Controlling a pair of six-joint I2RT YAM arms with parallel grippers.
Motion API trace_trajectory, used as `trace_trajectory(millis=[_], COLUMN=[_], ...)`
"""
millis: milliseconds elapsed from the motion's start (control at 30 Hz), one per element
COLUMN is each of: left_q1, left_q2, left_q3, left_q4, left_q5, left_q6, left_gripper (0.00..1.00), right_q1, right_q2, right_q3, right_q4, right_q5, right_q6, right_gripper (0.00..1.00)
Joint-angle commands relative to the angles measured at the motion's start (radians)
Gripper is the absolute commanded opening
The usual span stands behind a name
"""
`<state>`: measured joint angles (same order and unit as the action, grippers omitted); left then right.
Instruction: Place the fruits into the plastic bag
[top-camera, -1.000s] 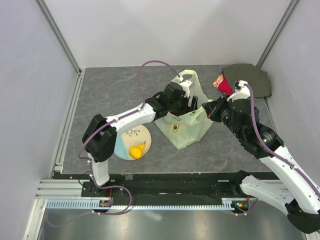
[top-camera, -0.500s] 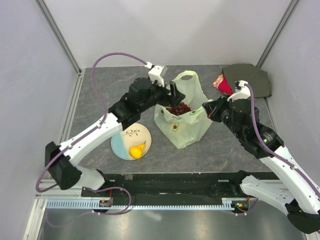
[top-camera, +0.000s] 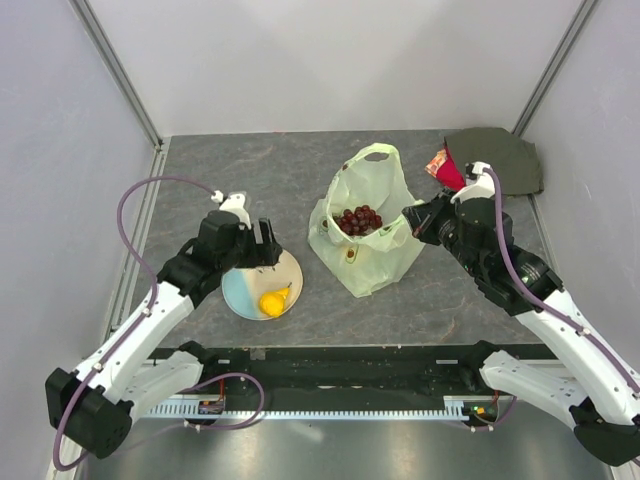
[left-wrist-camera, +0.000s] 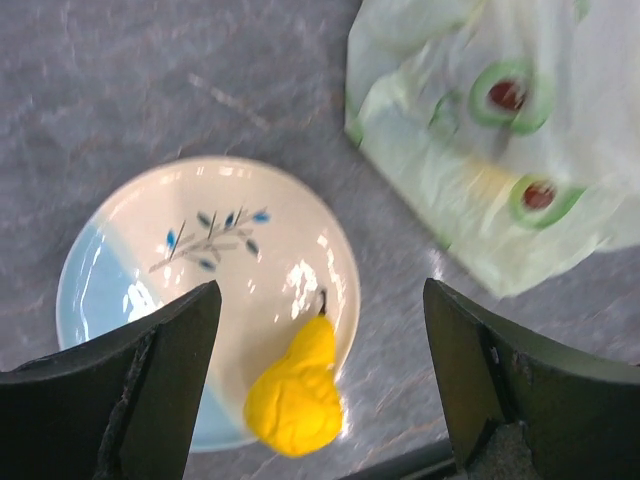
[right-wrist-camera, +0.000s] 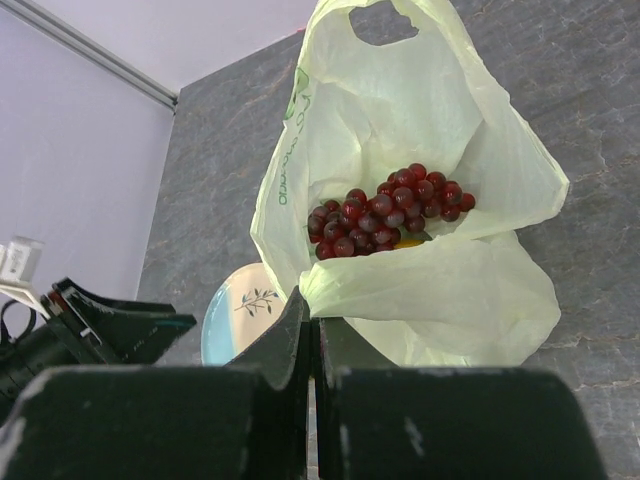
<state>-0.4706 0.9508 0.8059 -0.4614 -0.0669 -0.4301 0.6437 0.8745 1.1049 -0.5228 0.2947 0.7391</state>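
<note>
The pale green plastic bag (top-camera: 372, 250) stands open at mid-table, with a dark red grape bunch (top-camera: 357, 220) inside. My right gripper (top-camera: 411, 221) is shut on the bag's near rim (right-wrist-camera: 330, 285) and holds the mouth open. The grapes (right-wrist-camera: 385, 210) lie over something yellow that is mostly hidden. A yellow, pear-shaped fruit with a stem (top-camera: 272, 302) lies on the pale plate (top-camera: 245, 295). My left gripper (top-camera: 265, 246) is open and empty above that plate. In the left wrist view the yellow fruit (left-wrist-camera: 297, 390) lies between the open fingers, left gripper (left-wrist-camera: 320, 300), and the bag (left-wrist-camera: 480, 130) is at upper right.
A dark green cloth (top-camera: 505, 160) and a red piece (top-camera: 447, 168) lie at the back right, behind my right wrist. The plate's face has a leaf sprig print. Walls close the table on three sides; a metal rail runs along the near edge.
My left arm has pulled back from the bag's mouth, left and toward me, to over the plate. The grapes now show inside the bag. My right gripper has kept its hold.
</note>
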Motion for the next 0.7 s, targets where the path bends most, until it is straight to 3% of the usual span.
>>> trace_trajectory(millis=[0,233,667], left_q1=[0.003,0.001,0.000], left_q2=[-0.033,0.055,0.091], left_q3=[-0.056,-0.086,-0.139], left_q4=[-0.131,-0.160,-0.221], left_q5=[0.062,0.179,0.202], left_q6=[0.082,0.013,-0.128], left_gripper=[0.89,0.88,0.88], right_q1=[-0.001,-0.001,-0.003], right_q2=[0.006,0.001,-0.019], right_q3=[-0.011,-0.016,-0.033], right_q4=[0.043,0.046,0.056], right_q5=[0.003,-0.003,0.001], right_q6=[-0.004,-0.004,0.006], right_gripper=[0.00,0.00,0.00])
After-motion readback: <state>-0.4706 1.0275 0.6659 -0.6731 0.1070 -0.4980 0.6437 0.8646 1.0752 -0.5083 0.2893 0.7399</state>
